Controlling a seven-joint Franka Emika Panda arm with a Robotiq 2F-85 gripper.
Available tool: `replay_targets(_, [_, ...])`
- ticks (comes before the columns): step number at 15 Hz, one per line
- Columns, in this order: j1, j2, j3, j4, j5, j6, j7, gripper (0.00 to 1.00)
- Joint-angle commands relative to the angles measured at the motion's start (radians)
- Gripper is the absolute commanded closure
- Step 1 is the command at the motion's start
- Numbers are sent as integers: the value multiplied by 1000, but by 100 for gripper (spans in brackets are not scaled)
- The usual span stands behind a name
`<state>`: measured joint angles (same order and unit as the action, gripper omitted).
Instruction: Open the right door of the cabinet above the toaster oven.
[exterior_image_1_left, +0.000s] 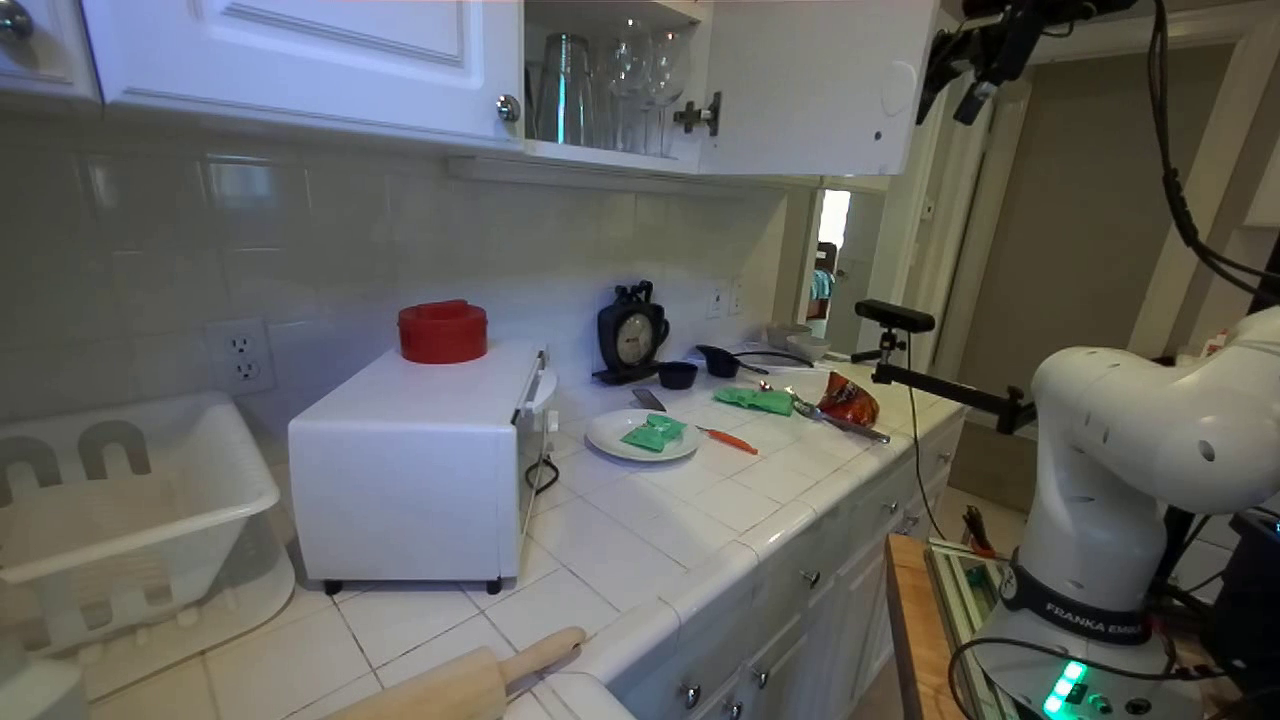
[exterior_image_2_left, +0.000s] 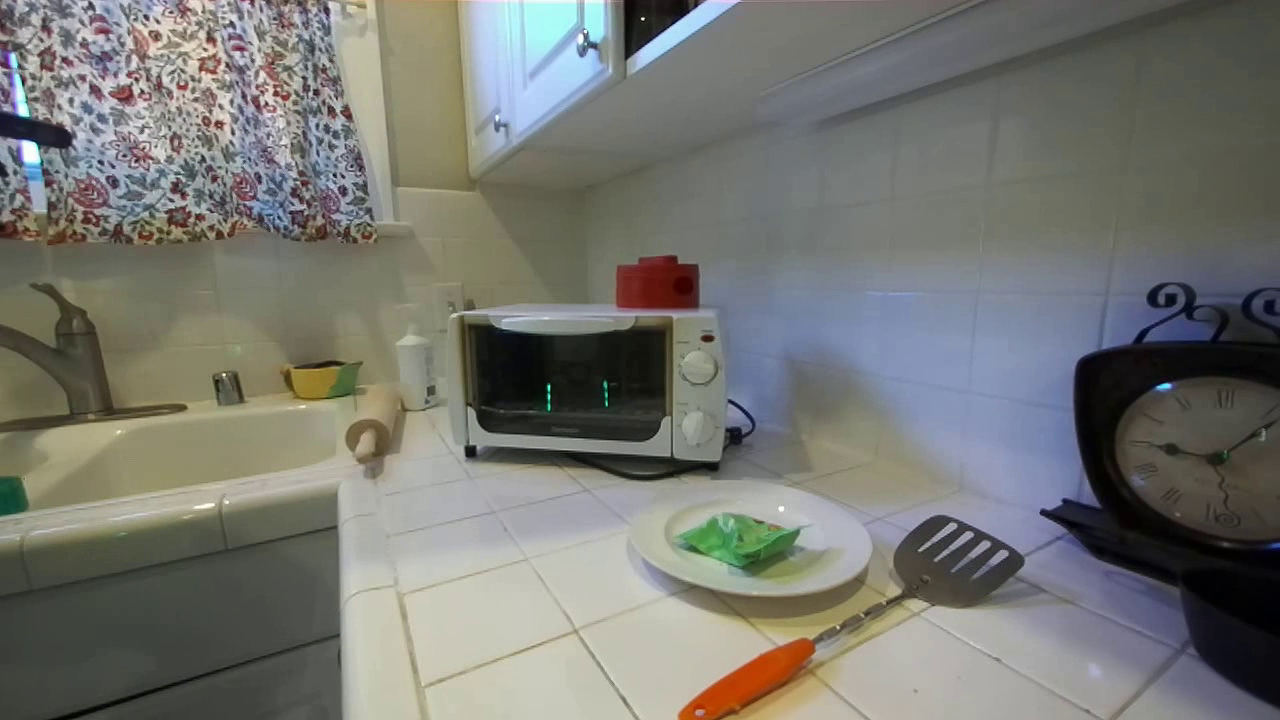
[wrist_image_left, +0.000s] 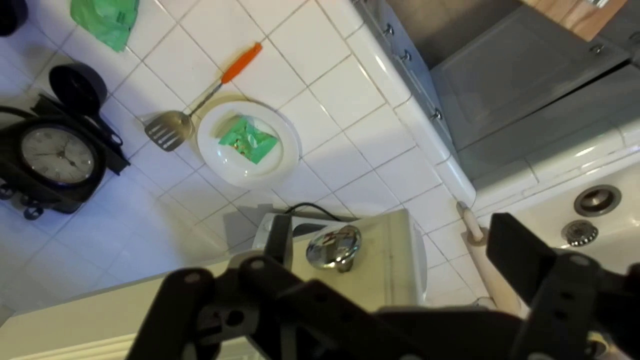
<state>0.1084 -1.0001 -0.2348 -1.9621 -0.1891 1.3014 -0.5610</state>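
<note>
The right door (exterior_image_1_left: 810, 85) stands swung wide open in an exterior view, its inner face and hinge showing. The cabinet (exterior_image_1_left: 300, 65) has its left-hand door closed and clear glasses (exterior_image_1_left: 630, 75) inside; its closed doors also show in an exterior view (exterior_image_2_left: 560, 60). In the wrist view the right door (wrist_image_left: 367, 280) carries a shiny round knob (wrist_image_left: 334, 247). My gripper (wrist_image_left: 392, 232) is open, one finger beside the knob and the other beyond the door's free edge. The gripper also shows at that edge in an exterior view (exterior_image_1_left: 948, 112). The white toaster oven (exterior_image_1_left: 410, 480) sits below, also visible here (exterior_image_2_left: 460, 385).
A red container (exterior_image_1_left: 443, 332) stands on the toaster oven. A white dish rack (exterior_image_1_left: 140, 500), a rolling pin (exterior_image_1_left: 480, 680), a plate (exterior_image_2_left: 845, 550) with a green packet, a spatula (exterior_image_2_left: 750, 680) and a black clock (exterior_image_2_left: 1095, 430) are on the counter. The sink (exterior_image_2_left: 230, 450) is beyond.
</note>
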Motion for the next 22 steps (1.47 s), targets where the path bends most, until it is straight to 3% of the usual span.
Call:
replay_targets(1, [6,7,52,93,-84,-175,-22,0])
replay_targets(3, [16,0,101,129,-99,-245,3,0])
replay_targets(5, [-23,10,165,149,-119,-260,130,0])
replay_targets(10, [-69,53,262,182,-24,-290,461,0])
replay_targets(13, [-109,70,306,157,57,-227,659,0])
replay_targets(17, [-167,91,372,134,116,-54,865,0])
replay_targets(21, [-214,93,453,105,38,158,957,0])
replay_targets(22, [-187,106,427,131,69,83,915,0])
